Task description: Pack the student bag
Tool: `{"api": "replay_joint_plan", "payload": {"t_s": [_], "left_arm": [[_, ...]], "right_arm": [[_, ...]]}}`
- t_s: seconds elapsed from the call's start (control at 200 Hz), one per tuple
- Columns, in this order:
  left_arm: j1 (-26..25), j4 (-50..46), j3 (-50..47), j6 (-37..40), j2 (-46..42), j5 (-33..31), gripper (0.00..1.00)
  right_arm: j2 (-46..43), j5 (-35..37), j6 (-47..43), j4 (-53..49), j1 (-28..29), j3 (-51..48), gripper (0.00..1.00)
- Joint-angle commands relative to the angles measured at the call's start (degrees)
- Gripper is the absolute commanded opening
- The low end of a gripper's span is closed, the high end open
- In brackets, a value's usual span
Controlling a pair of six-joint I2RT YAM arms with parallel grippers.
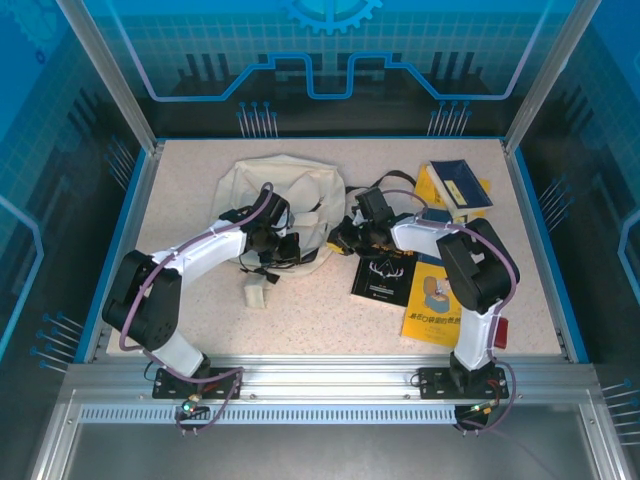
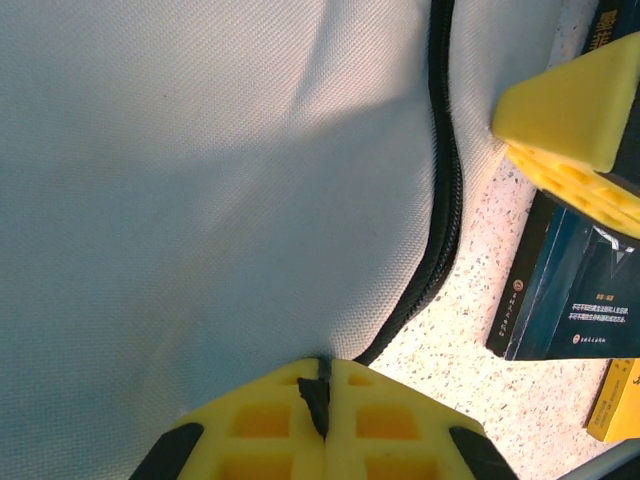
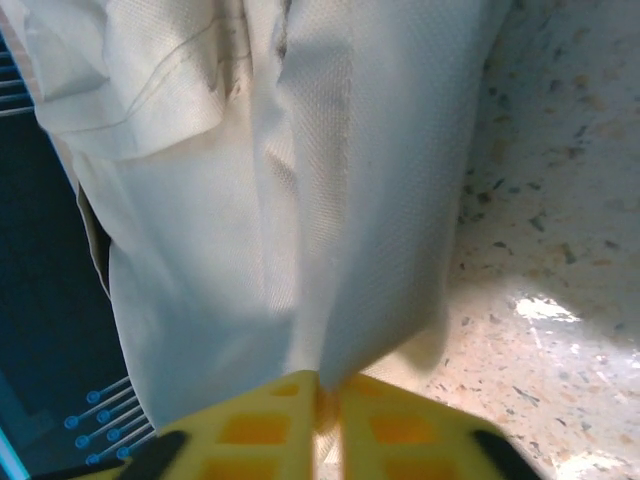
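The student bag lay on the table, left of centre. The left tool was pressed together on the bag's black zip trim. The right tool pinched a fold of its cream fabric. 1 black book bore a white antler emblem, its lettering too small to read. 1 yellow book lay touching it. 1 dark blue item rested on something yellow at the far right.
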Motion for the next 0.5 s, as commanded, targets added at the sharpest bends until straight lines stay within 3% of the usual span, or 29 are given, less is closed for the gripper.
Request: {"api": "replay_joint_plan", "payload": {"t_s": [0.0,0.33,0.495], "left_arm": [[-0.01,-2.09,2.34,0.30,-0.39,-0.81,0.00],[0.00,-9.35,2.72,4.06,-2.78,-9.01,0.00],[0.01,-10.46,0.97,5.73,-3.68,-13.84,0.00]], "right_arm": [[0.80,3.72,-2.31,-1.51,-0.98,0.36,0.02],[2.86,12.87,-11.56,-10.07,-4.95,8.89,0.00],[7.93,12.62,-15.91,-13.78,-7.89,16.84,0.00]]}}
